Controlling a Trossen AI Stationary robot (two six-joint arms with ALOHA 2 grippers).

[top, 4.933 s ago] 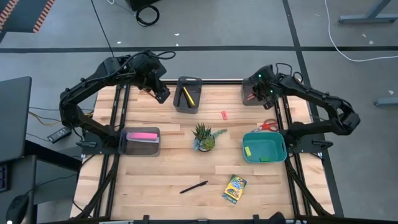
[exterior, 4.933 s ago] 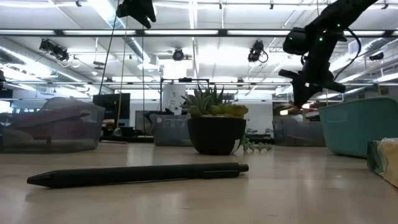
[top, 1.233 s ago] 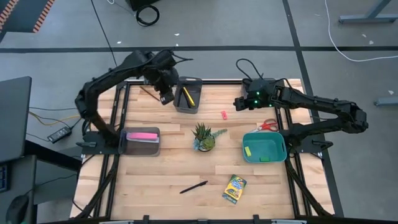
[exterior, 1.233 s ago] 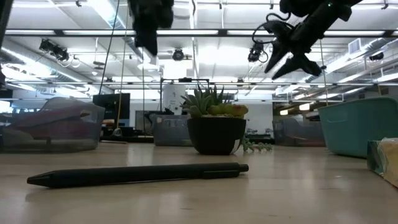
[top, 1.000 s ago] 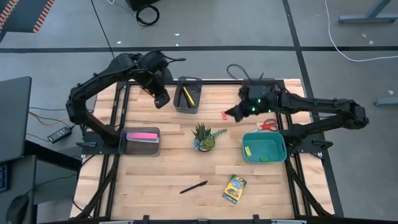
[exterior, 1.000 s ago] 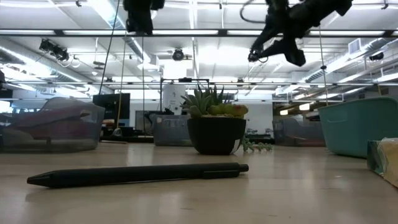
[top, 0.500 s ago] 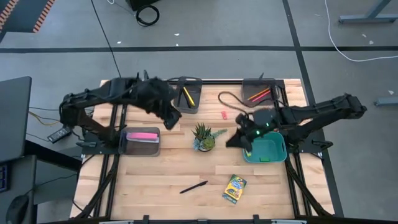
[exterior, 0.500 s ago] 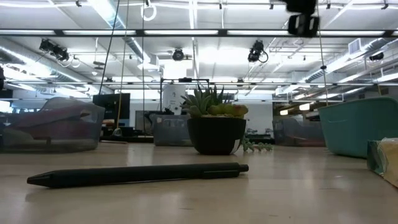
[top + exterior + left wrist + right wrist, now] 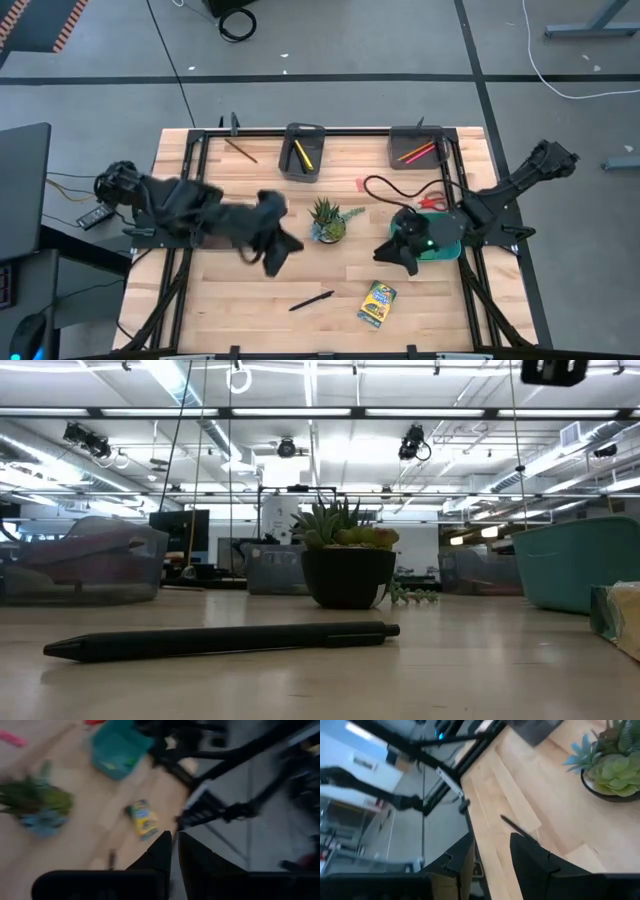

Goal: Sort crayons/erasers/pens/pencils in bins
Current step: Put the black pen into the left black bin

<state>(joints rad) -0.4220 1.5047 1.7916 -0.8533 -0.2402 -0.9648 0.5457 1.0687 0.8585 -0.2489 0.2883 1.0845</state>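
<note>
No readable text, label, brand, number or sign anywhere. Small flat yellow-and-green printed cardboard crayon box (image 9: 377,303), on table just ahead of right gripper (image 9: 385,253), carries print, but lettering too small and blurred to read.

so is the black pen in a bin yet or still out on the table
Out. The thin black pen lies flat on the bare wooden table, beside the yellow-and-green crayon box, outside every bin.

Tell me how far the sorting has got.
Done: pens in the dark bin, pencils in the back-right bin. In hand: nothing; the right gripper is open and empty, and the left gripper hovers near the plant. Left: black pen, crayon box, pink eraser, loose pencil at the back left.
</note>
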